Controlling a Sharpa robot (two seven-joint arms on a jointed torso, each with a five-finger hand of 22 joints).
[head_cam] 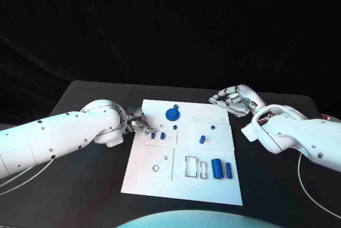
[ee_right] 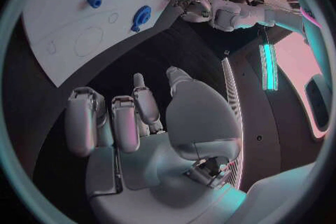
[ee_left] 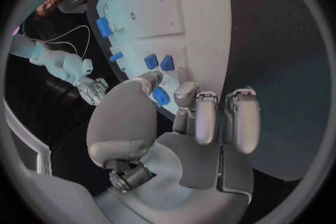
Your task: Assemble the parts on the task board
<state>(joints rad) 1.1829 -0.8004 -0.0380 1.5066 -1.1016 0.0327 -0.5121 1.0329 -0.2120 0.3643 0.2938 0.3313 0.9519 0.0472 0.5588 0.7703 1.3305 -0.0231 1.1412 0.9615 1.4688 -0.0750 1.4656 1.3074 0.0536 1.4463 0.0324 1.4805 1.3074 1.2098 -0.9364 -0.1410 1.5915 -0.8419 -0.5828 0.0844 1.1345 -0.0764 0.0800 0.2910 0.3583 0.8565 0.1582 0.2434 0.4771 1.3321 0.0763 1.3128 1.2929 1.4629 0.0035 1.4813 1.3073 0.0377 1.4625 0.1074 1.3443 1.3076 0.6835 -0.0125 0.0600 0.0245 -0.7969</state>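
Observation:
The white task board (head_cam: 185, 188) lies mid-table. My left hand (head_cam: 140, 125) is at its left edge. There nothing sits between the thumb and a finger of the left hand (ee_left: 175, 123). Two small blue blocks (head_cam: 157, 136) stand on the board just past those fingers. A blue gear-like part (head_cam: 172, 114) sits near the far edge. Two blue cylinders (head_cam: 221, 169) lie side by side at the near right. My right hand (head_cam: 233, 101) hovers off the board's far right corner, fingers loosely bent and holding nothing.
More small blue parts (head_cam: 202, 138) stand on the board's right half, with a tiny one (head_cam: 174, 126) by the gear. Outlined recesses (head_cam: 193, 166) and round holes (head_cam: 155, 167) mark the near half. Black table (head_cam: 85, 188) surrounds the board.

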